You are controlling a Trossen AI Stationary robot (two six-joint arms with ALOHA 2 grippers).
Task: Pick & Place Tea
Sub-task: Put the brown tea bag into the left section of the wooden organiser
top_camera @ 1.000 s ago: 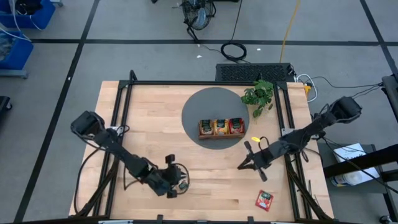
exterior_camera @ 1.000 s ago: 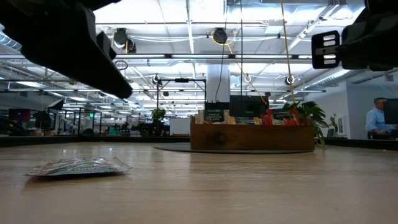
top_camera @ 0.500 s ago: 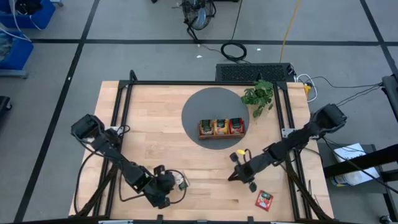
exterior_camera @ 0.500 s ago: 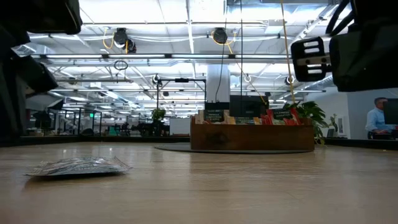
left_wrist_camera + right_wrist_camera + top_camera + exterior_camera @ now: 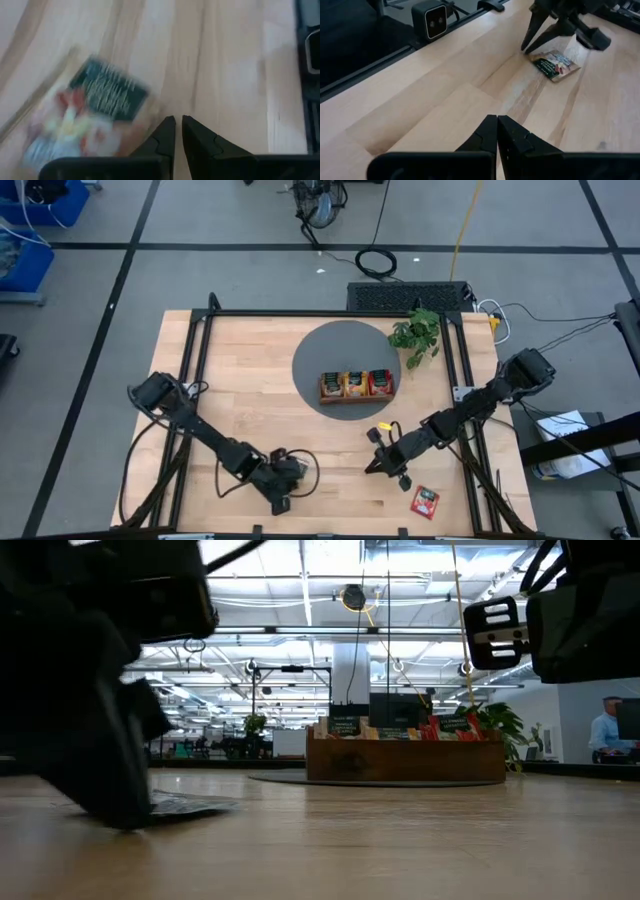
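A pale tea sachet [image 5: 95,112] with a dark green label lies flat on the wooden table, near its front left [image 5: 554,64]. My left gripper [image 5: 175,122] is slightly open and slants down, its tips right beside the sachet's edge [image 5: 290,473]. In the low view it hides the sachet's left part [image 5: 195,806]. My right gripper [image 5: 496,122] hangs shut over bare wood near the table's middle front [image 5: 372,467]. A red tea sachet [image 5: 425,500] lies near the front right corner. More sachets stand in the wooden tray [image 5: 325,397]. My left gripper's slightly open fingertips [image 5: 167,125] stand at the edge of the pale sachet [image 5: 150,107], coming from above at a slant. I cannot tell whether they touch it. The sachet lies flat on the table.
The tray sits on a dark round mat [image 5: 320,355] at the back middle, with a green plant [image 5: 415,332] to its right. Black rails [image 5: 200,370] run along the table's left, right and far sides. Bare wood lies between the two grippers.
My left gripper has sunk to the table beside the pale sachet and has rolled as it came down. My right gripper has slid toward the table's near left, away from the tray, then kept still. The left stays slightly open, the right shut.
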